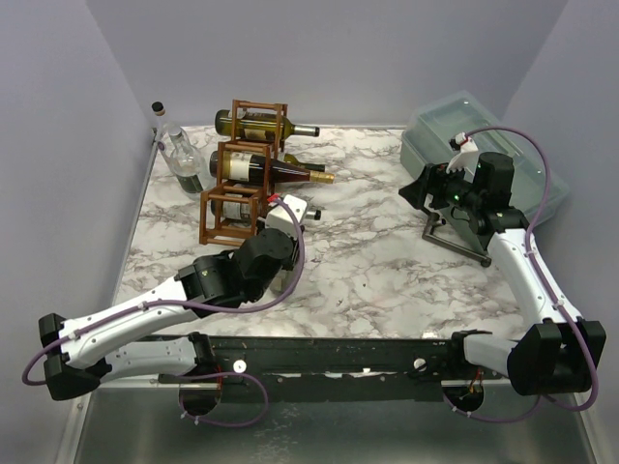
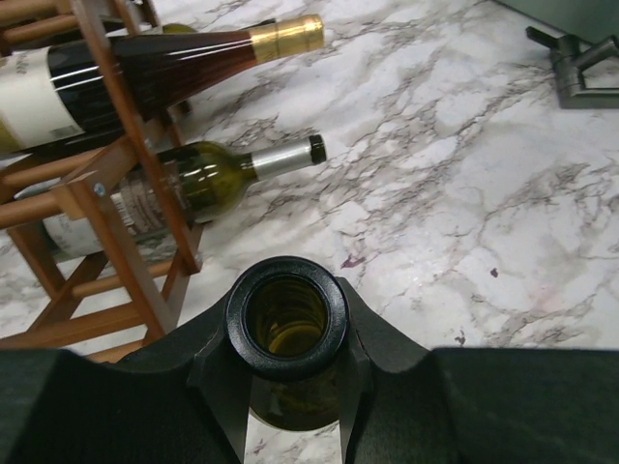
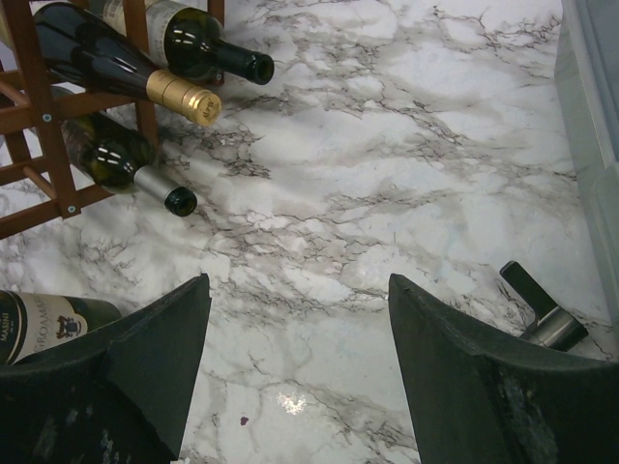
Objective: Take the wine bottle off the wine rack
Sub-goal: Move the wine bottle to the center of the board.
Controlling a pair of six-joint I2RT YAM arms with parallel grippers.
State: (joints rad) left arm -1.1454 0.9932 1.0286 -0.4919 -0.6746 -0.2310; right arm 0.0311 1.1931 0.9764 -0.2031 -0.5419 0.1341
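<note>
Wine bottle (image 2: pixel 286 319) in left claw (image 2: pixel 288 360) (clamped), wine rack (image 2: pixel 121 208), gold-capped bottle (image 2: pixel 174 63) alongside

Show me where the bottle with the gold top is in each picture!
Top external: gold-topped bottle left of centre, in the middle tier of the wine rack.
Left wrist: gold-topped bottle top left, neck pointing right.
Right wrist: gold-topped bottle upper left, neck pointing down-right.
Shared landmark: the wine rack's reddish bars around it.

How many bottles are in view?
6: four lying in the wine rack: black-capped bottle, gold-foiled bottle, silver-necked bottle, another green bottle; one open bottle held in the left gripper; one clear bottle standing at the back-left corner. Others could be hidden behind the left arm.
</note>
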